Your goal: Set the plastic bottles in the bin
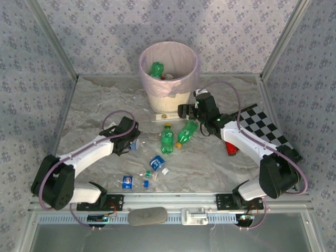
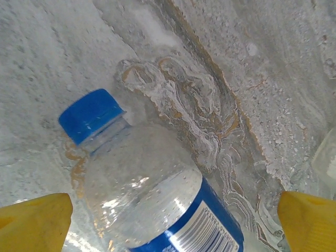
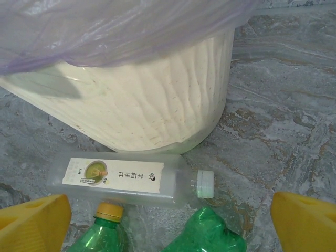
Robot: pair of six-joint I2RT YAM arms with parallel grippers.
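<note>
Looks like a robotics lab's test booth with home-style dressing. Closed in behind the bin [image 1: 157, 101] and on both sides of it by flat panels [image 1: 131, 31] in floral wallpaper, joined by bare metal posts [image 1: 52, 39]. Floored under the bin with a marble-print sheet [image 1: 89, 105]. Fitted right of the bin with a black-and-white checkerboard [image 1: 268, 128], lying by the side panel. Edged well in front of the bin by an aluminium rail [image 1: 173, 199] carrying two bolted white arms [image 1: 86, 152] with looped cables [image 1: 119, 111].
</note>
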